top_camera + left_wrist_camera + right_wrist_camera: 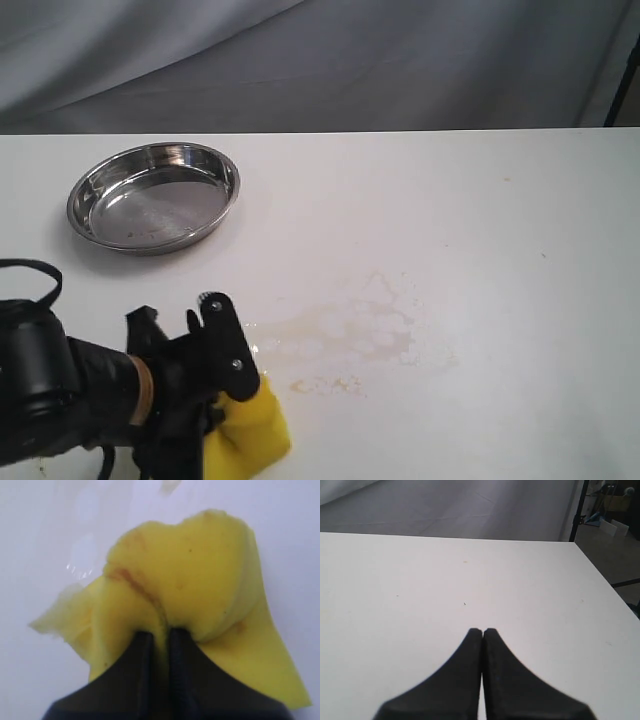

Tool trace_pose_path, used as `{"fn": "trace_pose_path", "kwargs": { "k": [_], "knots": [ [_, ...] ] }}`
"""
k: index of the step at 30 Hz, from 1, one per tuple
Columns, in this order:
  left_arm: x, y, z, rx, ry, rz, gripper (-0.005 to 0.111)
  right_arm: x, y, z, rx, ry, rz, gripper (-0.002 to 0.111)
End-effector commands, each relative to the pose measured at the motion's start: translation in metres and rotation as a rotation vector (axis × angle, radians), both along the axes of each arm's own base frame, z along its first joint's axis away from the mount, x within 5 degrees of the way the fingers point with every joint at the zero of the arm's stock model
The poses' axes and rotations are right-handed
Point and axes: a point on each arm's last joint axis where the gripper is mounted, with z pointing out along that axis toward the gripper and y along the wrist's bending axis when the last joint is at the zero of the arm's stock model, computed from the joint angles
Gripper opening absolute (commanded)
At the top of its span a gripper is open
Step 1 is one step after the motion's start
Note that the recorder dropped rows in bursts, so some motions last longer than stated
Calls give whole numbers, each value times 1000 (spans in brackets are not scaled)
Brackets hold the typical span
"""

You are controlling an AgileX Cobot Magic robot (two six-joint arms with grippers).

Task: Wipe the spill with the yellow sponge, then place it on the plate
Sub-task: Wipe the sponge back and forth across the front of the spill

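The yellow sponge (255,430) rests on the white table near the front left, squeezed in my left gripper (228,395), which is shut on it. From the left wrist the sponge (190,575) bulges around the black fingers (142,652) and shows brown stains. The spill (350,335) is a thin pale brownish smear with watery patches, just right of the sponge at mid-table. The shiny steel plate (90,195) sits at the back left, with nothing in it. My right gripper (482,630) is shut over bare table and is out of the exterior view.
A grey cloth backdrop (320,60) hangs behind the table. The table's right edge (600,570) shows in the right wrist view, with a black stand (577,510) and clutter beyond it.
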Motion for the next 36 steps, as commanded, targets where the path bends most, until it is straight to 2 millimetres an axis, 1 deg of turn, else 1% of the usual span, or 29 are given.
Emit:
{"fn": "trace_pose_path", "kwargs": {
  "k": [1, 3, 8, 12, 15, 19, 22, 25, 27, 29, 33, 36],
  "knots": [
    [-12, -32, 9, -215, -97, -119, 0, 0, 0, -1, 0, -5, 2, 0],
    [-11, -40, 14, -263, -126, -141, 0, 0, 0, -1, 0, -5, 2, 0],
    [-4, -50, 25, -299, -157, -143, 0, 0, 0, -1, 0, -5, 2, 0],
    [2, -58, 25, -307, -167, -154, 0, 0, 0, -1, 0, -5, 2, 0],
    [9, -70, 17, -315, -179, -180, 0, 0, 0, -1, 0, -5, 2, 0],
    [22, -89, -4, -253, -181, -265, 0, 0, 0, -1, 0, -5, 2, 0],
    [32, -103, -17, -230, -181, -296, 0, 0, 0, -1, 0, -5, 2, 0],
    [39, -111, -29, -186, -165, -303, 0, 0, 0, -1, 0, -5, 2, 0],
    [41, -111, -37, -125, -136, -292, 0, 0, 0, -1, 0, -5, 2, 0],
    [41, -103, -45, -13, -89, -278, 0, 0, 0, -1, 0, -5, 2, 0],
    [36, -77, -54, 259, 22, -233, 0, 0, 0, -1, 0, -5, 2, 0],
    [30, -62, -56, 363, 80, -176, 0, 0, 0, -1, 0, -5, 2, 0]
  ]
}}
